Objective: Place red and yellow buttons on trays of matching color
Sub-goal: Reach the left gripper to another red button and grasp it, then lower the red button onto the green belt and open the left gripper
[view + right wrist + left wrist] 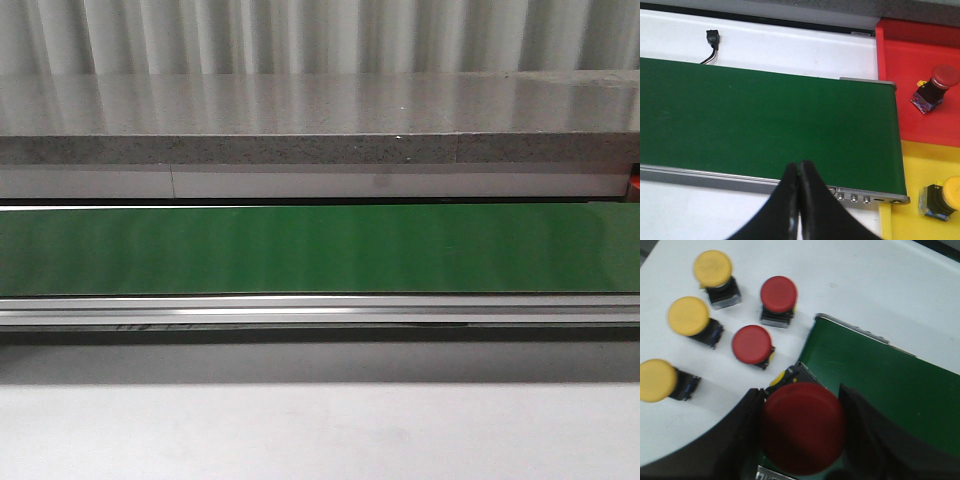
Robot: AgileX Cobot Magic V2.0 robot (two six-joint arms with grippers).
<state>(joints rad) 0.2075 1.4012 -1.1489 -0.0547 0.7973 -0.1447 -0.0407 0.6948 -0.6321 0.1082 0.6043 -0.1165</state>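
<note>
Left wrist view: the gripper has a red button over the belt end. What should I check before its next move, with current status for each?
1. Grip: the left gripper has its fingers against both sides of the held red button. Ok.
2. Position: the held button hangs over the end of the green belt. Ok.
3. Belt surface in the front view carries nothing. Ok.
4. Red tray holds one red button, with bare floor left. Ok.
5. Right gripper is shut and holds nothing. Ok.
6. Whether the belt is running: cannot tell.
</note>
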